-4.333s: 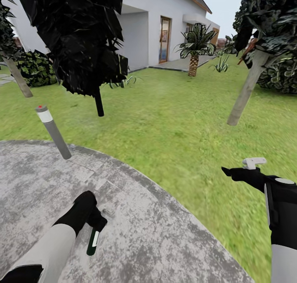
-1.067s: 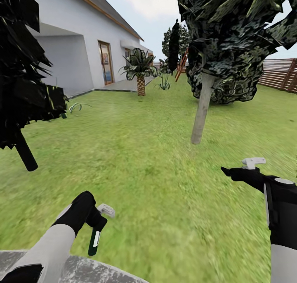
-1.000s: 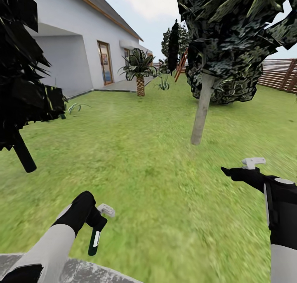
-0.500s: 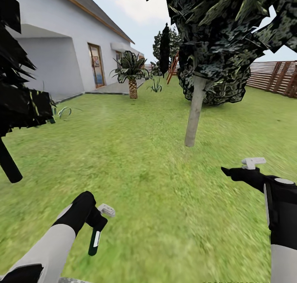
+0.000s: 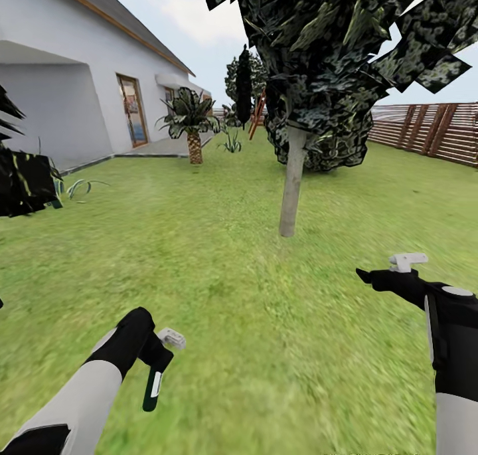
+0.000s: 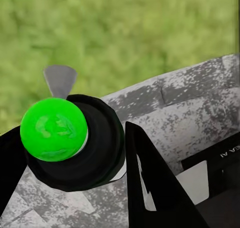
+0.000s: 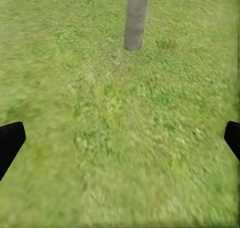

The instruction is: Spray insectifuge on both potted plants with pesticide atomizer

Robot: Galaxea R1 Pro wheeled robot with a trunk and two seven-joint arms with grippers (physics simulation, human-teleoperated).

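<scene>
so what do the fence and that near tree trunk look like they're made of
The fence: reddish-brown horizontal slats, probably stained wood, matte. The tree trunk: smooth pale grey-beige, bark-like but nearly textureless in this render, so the material stays uncertain.

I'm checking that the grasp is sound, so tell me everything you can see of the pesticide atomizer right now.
The pesticide atomizer is a slender dark-green cylinder with a white stripe down its side. It hangs below the left gripper, tilted slightly, over the lawn, its top hidden in the black jaws. In the left wrist view its bright green rounded end faces the camera, ringed by a black collar. Nothing else touches it.
</scene>
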